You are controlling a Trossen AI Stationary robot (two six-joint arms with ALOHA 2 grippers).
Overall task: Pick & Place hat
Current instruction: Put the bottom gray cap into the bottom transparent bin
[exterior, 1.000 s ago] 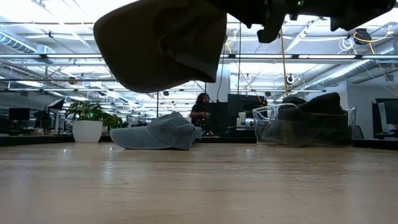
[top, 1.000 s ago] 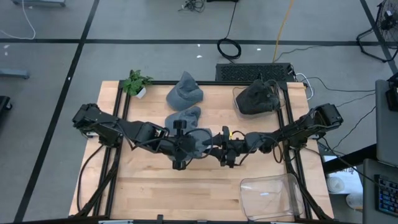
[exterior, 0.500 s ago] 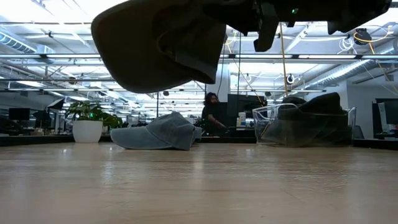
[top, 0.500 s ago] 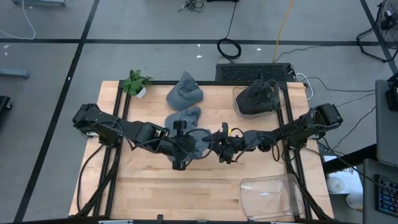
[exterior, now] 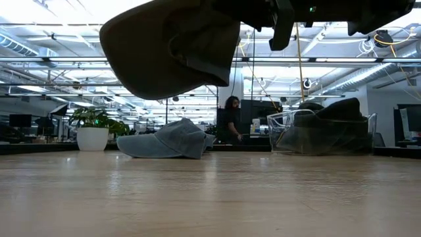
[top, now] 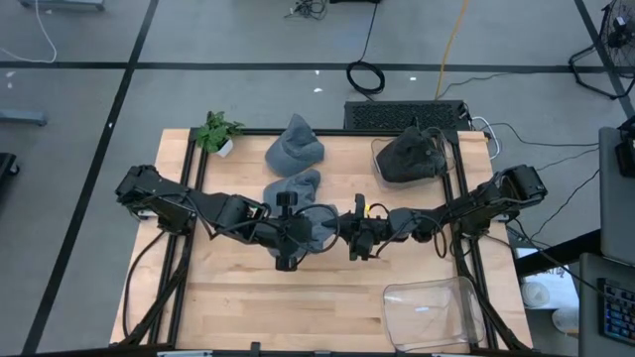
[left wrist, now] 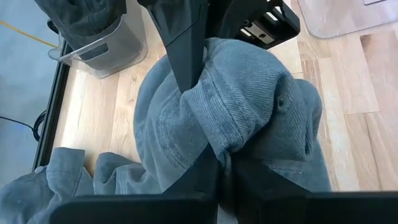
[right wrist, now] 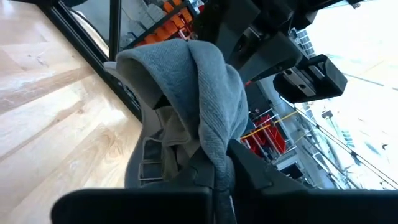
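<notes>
A grey corduroy hat (top: 319, 222) hangs in the air over the table's middle, between my two grippers. My left gripper (top: 304, 234) is shut on its left side and my right gripper (top: 340, 230) is shut on its right side. In the low view the hat (exterior: 172, 50) floats well above the wood. Two more grey hats lie on the table farther back, one (top: 293, 186) just behind the held hat and one (top: 295, 149) near the far edge. A dark hat (top: 409, 155) sits in a clear bin. My left gripper pinches a bunched fold of the hat's crown (left wrist: 219, 149) between its two fingers, slanting down from the table's left. The cloth puckers at the fingers. The hat is lifted clear of the table. My right gripper pinches a folded edge of the hat (right wrist: 215, 153) between its two fingers, coming about level from the table's right. The cloth rises from the fingers in a ridge, with the inner band and strap showing beside it (right wrist: 152, 155).
A clear bin (top: 448, 149) holding the dark hat stands at the far right; an empty clear bin (top: 433, 313) lies at the near right. A small potted plant (top: 216, 132) stands at the far left corner. A person (exterior: 231, 118) is in the room behind.
My right gripper has shut on the right side of the hat and rolled a little at the wrist, staying where it was. The hat has stayed lifted in my left gripper. The person in the background has walked to the right.
</notes>
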